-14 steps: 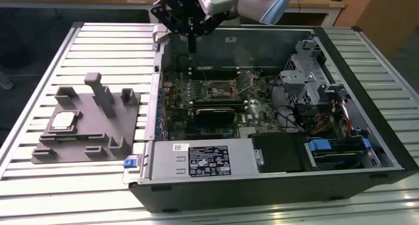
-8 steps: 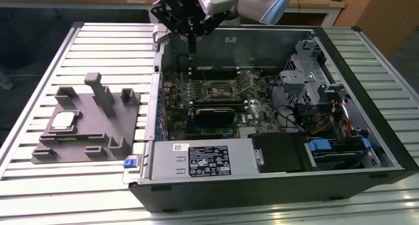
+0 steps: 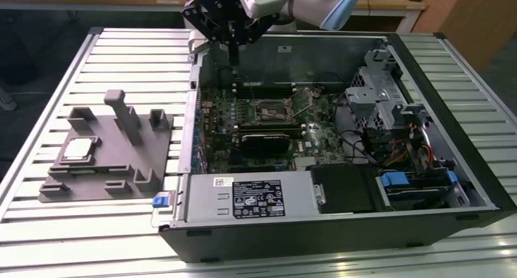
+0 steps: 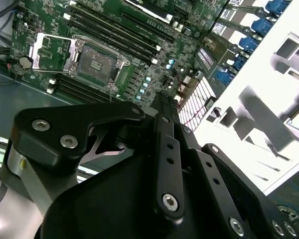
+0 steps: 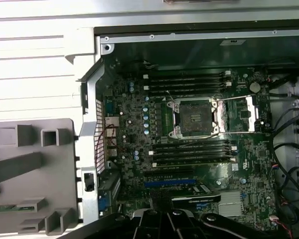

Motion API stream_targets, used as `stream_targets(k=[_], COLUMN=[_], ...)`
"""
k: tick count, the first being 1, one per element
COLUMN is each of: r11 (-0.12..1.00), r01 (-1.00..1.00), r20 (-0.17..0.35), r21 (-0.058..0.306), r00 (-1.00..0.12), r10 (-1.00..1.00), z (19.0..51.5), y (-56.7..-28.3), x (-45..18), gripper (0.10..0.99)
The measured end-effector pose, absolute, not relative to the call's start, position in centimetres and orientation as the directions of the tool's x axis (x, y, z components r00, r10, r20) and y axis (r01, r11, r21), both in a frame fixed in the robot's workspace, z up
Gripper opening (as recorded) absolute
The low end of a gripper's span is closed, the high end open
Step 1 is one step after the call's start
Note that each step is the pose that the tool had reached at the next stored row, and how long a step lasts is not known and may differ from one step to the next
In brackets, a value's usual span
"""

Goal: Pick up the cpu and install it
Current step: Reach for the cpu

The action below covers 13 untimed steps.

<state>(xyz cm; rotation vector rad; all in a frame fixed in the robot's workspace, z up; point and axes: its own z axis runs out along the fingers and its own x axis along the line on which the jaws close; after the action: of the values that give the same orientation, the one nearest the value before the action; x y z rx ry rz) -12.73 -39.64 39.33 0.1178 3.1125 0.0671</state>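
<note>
End effector: drawn narrow, empty, above the computer case rear wall.
Cpu: flat on grey fixture, well apart, toward exterior view's left.

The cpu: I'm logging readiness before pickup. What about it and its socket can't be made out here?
cpu: corner marking too small, exterior view.
socket: contacts too small, in both wrist views.
gray fixture: cut off by the picture's edge, first wrist view.

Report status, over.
Robot hand above case back wall. The cpu lies on grey fixture, outside case. The socket open, unobstructed.
</note>
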Motion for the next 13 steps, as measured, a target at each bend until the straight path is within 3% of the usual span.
stream_targets(k=[13], r11=[0.996], r01=[0.075], r20=[-0.025], r21=[0.044], r00=[-0.997], r10=[0.076], z=[39.3], y=[-39.6], x=[-14.3], gripper=[0.106])
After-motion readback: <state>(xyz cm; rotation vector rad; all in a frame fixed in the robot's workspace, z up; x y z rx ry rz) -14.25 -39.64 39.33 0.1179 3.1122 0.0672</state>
